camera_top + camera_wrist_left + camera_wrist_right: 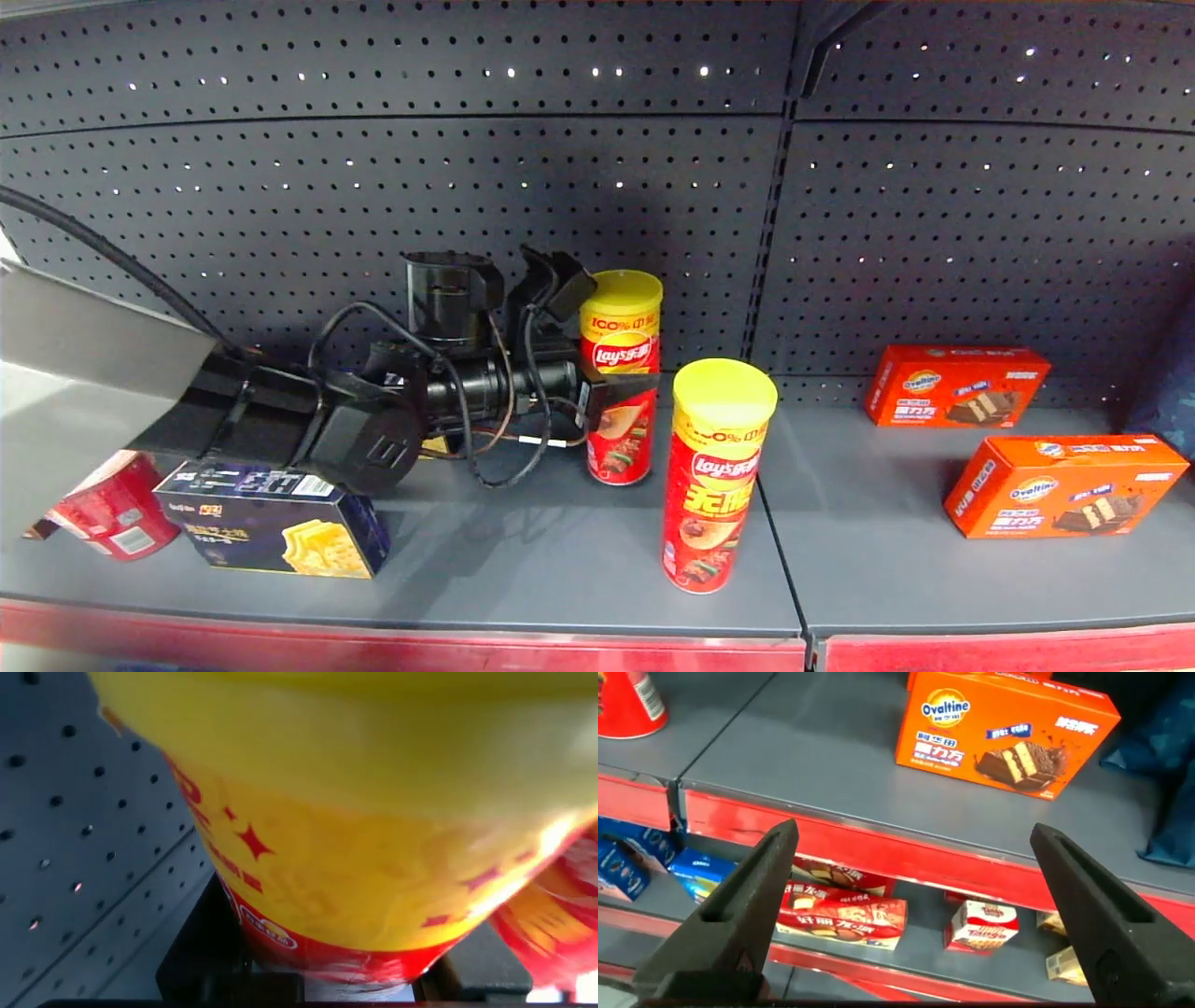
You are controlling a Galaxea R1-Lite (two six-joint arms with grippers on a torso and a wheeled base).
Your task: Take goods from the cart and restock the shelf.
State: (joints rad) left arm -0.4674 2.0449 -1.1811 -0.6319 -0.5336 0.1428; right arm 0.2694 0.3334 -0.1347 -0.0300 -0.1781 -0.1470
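A red chip can (621, 322) with a yellow lid stands upright at the back of the grey shelf (560, 560). My left gripper (624, 399) reaches in from the left and is shut on the can's middle. The left wrist view shows the same can (374, 840) pressed between the dark pads (201, 952). A second, matching chip can (719, 476) stands free nearer the shelf's front, just right of the first. My right gripper (915, 924) hangs open and holds nothing, out in front of the shelf's red front edge (878, 849).
Two orange boxes (957, 385) (1064, 485) lie on the shelf's right half; the nearer orange box (1008, 733) is ahead of the right gripper. A dark blue box (271, 518) and a red cup (112, 509) sit under the left arm. The lower shelf (924, 947) holds more goods.
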